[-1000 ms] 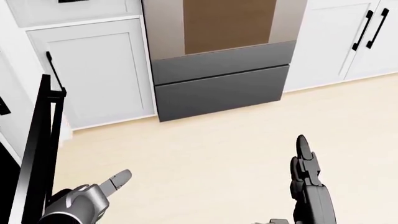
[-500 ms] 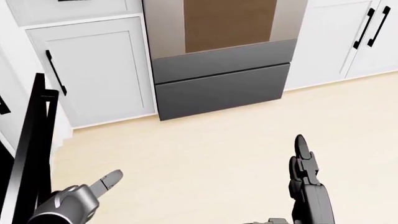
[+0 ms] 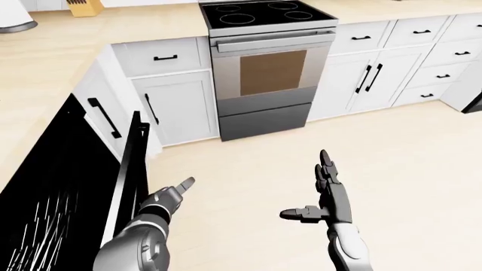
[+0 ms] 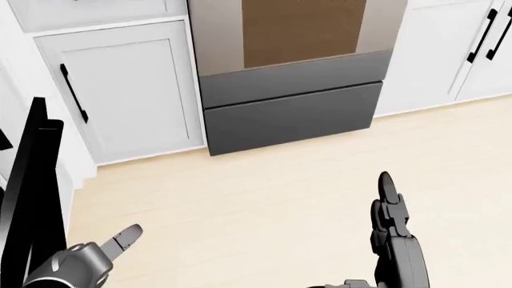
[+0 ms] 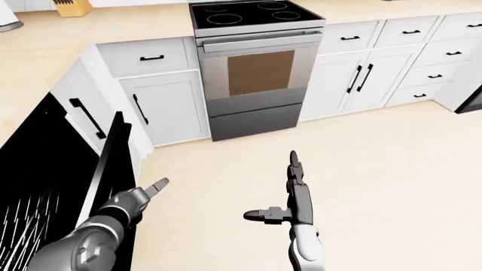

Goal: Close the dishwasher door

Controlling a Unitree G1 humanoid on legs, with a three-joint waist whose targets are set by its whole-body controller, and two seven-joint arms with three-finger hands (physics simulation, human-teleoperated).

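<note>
The black dishwasher door (image 3: 133, 164) stands steeply raised at the left of the left-eye view, with the dark rack space (image 3: 52, 192) to its left. It also shows as a black slab at the left edge of the head view (image 4: 30, 180). My left hand (image 3: 174, 191) is open with a finger stretched out, close against the door's outer face near its lower part. I cannot tell if it touches. My right hand (image 3: 322, 192) is open and empty, fingers pointing up over the floor, well right of the door.
A steel oven with a black cooktop (image 3: 271, 68) stands at the top centre, with white cabinets (image 3: 177, 107) on both sides. A knife block (image 3: 77, 7) sits on the counter at the top left. Pale wood floor (image 3: 407, 158) lies to the right.
The door has swung further up and to the left. My left hand has moved down and left with it. The view has shifted slightly. My right hand has stayed put.
</note>
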